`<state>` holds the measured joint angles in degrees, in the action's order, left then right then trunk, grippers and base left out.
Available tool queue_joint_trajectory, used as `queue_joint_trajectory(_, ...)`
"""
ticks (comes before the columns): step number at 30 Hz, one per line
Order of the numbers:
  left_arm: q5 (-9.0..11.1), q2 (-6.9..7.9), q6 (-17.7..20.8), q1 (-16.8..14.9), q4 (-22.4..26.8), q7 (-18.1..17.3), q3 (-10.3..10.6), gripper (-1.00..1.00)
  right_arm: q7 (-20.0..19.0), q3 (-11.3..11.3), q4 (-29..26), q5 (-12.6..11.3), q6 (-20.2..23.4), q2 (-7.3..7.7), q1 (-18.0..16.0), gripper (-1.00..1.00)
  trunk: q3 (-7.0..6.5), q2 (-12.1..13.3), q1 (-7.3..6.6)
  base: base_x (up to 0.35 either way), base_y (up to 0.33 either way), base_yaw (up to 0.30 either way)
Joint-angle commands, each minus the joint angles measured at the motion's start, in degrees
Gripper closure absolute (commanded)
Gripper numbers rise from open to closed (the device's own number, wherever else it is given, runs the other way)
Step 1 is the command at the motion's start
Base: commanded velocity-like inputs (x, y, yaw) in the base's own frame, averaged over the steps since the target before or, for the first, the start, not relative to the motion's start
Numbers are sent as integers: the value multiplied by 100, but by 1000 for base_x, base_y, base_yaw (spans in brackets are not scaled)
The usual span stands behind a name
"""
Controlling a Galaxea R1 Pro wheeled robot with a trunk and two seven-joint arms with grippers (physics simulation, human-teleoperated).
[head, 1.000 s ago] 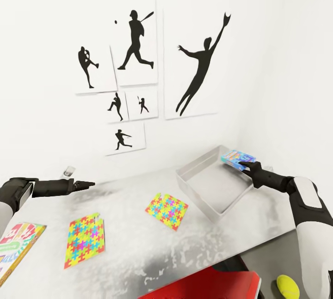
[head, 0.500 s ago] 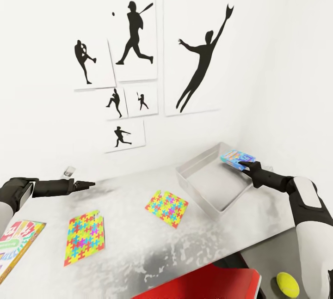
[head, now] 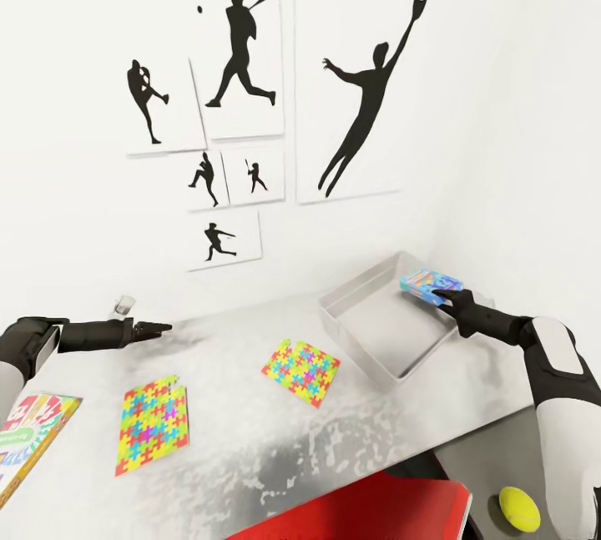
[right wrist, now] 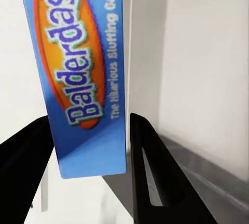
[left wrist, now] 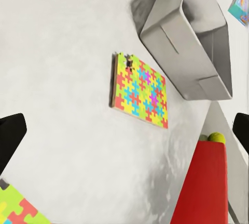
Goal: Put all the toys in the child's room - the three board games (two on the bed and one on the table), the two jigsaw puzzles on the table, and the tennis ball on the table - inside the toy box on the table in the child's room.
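One board game, clamped in the right gripper, hangs over the toy box, apparently ready for release; the left gripper waits, fingers apart.

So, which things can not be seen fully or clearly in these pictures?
- Cartoon-covered flat game box, head view: cut off by the picture's left edge.
- Small blue printed game box, right wrist view: its top runs past the picture's edge, and the right hand covers its lower sides.
- Small yellow-green ball, left wrist view: partly behind a red object.
- Small clear object by the wall, head view: too small to identify.
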<state>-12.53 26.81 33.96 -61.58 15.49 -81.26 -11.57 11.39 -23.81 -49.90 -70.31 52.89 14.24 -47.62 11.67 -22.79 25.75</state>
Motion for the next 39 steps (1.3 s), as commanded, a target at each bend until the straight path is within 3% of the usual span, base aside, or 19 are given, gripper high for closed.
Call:
queue_joint_trajectory(1, -61, -13, 230, -29, 70, -36, -51, -100, 63, -10, -6, -61, 20, -1, -19, 100, 22, -13, 3, 0, 0, 0)
queue_joint_trajectory(5, -63, -44, 940, -58, 795, -21, -43, -100, 65, -10, 0, -50, 16, -33, -47, 100, 60, -13, 3, 0, 0, 0)
queue_joint_trajectory(10, -57, -52, 1260, -61, 1166, -9, -45, -100, 72, -10, 6, -45, 12, -45, -51, 100, 107, -13, 3, 0, 0, 0)
queue_joint_trajectory(20, -58, -122, 1260, -56, 1219, 21, -39, -100, 72, -10, 17, -44, 8, -40, -51, 100, 202, -13, 3, 0, 0, 0)
queue_joint_trajectory(23, -61, -124, 1255, -56, 1219, 16, -38, -100, 101, -8, 1, -38, 4, -50, -238, 100, 231, -13, 3, 0, 0, 0)
queue_joint_trajectory(31, -65, -123, 1254, -56, 1219, 10, -30, -100, 973, -9, 42, -40, -6, -59, -890, 100, 307, -13, 3, 0, 0, 0)
queue_joint_trajectory(39, -65, -123, 1280, -56, 1219, 3, -38, -100, 1132, -9, 209, -35, -14, -54, -1085, 100, 383, -13, 3, 0, 0, 0)
